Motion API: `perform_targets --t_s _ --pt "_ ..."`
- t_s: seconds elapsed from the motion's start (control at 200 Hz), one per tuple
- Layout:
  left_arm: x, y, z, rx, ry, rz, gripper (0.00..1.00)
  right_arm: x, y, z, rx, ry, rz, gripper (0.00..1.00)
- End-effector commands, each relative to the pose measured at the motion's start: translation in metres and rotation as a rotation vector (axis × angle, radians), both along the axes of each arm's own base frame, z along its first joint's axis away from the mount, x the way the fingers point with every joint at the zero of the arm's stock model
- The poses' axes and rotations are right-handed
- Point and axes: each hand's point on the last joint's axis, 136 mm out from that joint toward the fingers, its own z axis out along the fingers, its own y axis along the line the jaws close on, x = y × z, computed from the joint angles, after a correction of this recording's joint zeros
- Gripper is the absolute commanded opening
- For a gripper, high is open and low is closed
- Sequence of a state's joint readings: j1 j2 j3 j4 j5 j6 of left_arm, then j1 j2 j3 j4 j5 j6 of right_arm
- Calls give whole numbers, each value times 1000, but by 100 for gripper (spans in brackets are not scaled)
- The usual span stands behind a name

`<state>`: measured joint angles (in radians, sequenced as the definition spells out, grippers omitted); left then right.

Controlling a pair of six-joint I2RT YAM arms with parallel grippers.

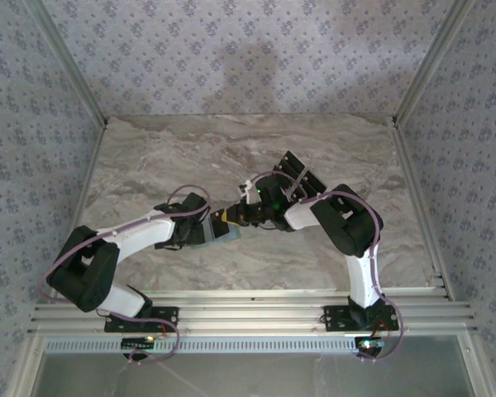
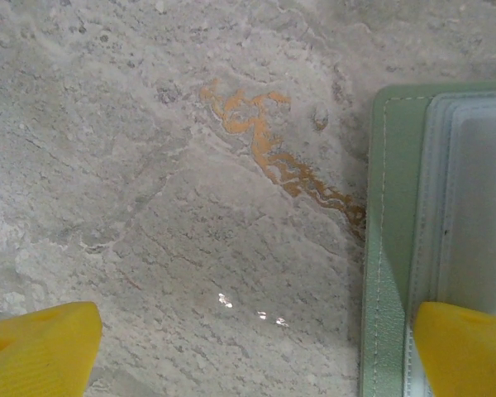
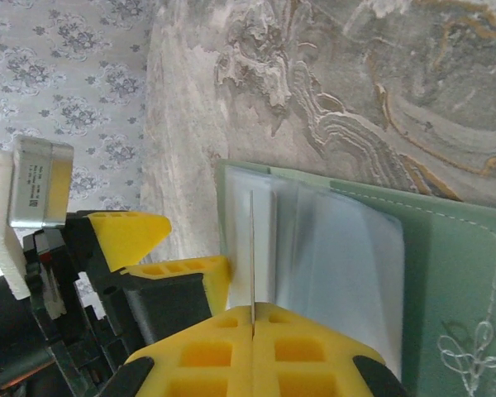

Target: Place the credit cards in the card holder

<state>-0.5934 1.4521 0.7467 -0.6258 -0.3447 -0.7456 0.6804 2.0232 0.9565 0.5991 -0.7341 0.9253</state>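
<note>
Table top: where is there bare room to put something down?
The far strip of the table, up to the back wall, is bare, as is the near strip between the two arms. It is crowded at the middle, where the left tool, the right tool gripping a card and the card holder meet.

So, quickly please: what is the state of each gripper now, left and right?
Left gripper: open wide, holding nothing, above the edge of the card holder.
Right gripper: shut on a thin credit card, seen edge-on.
</note>
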Motion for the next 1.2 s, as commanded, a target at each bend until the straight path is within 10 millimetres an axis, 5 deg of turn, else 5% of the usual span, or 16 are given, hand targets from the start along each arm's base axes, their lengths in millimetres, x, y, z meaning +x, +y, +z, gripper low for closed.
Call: perform_targets --t_s 0.0,1.194 --pt "-7 9 -6 29 22 21 97 1 4 -3 -2 -5 24 0" --pt "-8 9 -10 27 29 21 97 -8 15 -23 -10 40 24 0"
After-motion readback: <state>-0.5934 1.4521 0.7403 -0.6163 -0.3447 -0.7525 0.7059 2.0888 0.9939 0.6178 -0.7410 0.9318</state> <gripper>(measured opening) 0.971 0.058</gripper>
